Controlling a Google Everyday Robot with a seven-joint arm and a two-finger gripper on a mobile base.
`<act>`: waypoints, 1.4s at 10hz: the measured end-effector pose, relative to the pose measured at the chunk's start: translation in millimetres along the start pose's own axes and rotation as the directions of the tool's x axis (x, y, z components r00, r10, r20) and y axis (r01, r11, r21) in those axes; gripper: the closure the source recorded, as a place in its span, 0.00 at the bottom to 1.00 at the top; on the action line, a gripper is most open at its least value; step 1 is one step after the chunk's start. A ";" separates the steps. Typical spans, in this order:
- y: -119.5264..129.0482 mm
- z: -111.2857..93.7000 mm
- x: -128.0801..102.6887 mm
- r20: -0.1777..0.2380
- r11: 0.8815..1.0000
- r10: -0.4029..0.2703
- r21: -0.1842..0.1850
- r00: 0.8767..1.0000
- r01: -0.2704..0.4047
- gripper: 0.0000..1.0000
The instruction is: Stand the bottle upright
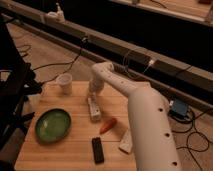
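Observation:
The bottle (93, 109), slim, whitish and translucent, lies flat on the wooden table (75, 150) near its middle, with its long axis running front to back. My white arm reaches in from the lower right and bends over the table's far side. The gripper (93, 91) hangs down from the wrist right at the bottle's far end, at or just above it. I cannot tell whether it touches the bottle.
A white paper cup (64, 83) stands at the far left. A green plate (52, 125) lies front left. A reddish-orange object (107, 125), a black remote (98, 150) and a whitish block (126, 142) lie toward the front right. Cables run over the floor behind.

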 end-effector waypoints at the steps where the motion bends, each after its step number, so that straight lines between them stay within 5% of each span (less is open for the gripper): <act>1: -0.2 -9.9 -3.9 0.010 1.000 -0.008 0.001 1.000 0.008 1.00; 4: 21.6 -75.2 -26.7 0.112 0.996 -0.078 -0.031 0.991 0.082 1.00; 8: 56.7 -174.2 -39.1 0.270 0.975 -0.177 -0.082 0.947 0.206 1.00; 9: 64.5 -186.5 -34.7 0.285 0.968 -0.200 -0.092 0.937 0.235 1.00; 14: 67.1 -186.6 -34.1 0.285 0.966 -0.204 -0.094 0.936 0.240 1.00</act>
